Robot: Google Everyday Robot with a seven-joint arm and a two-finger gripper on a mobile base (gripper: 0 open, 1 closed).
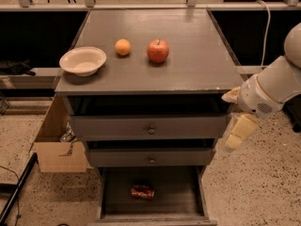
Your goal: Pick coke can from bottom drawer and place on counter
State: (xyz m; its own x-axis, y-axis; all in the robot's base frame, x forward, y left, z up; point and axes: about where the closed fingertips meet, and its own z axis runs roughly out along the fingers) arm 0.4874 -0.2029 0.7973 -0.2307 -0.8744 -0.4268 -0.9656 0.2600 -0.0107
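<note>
Your white, rounded arm slants down and leftward from the right, and its tool (235, 114) hangs just off the front right corner of the flat grey wooden counter (188, 72). Its two cream fingers stand spread apart and hold nothing. The small red metal coke can (142, 191) lies on its side on the dark floor of the pulled-out grey wooden bottom drawer (178, 194), below the front edge. A glossy round red apple (158, 51) sits mid-counter, with a shallow cream bowl (83, 60) near the left edge.
</note>
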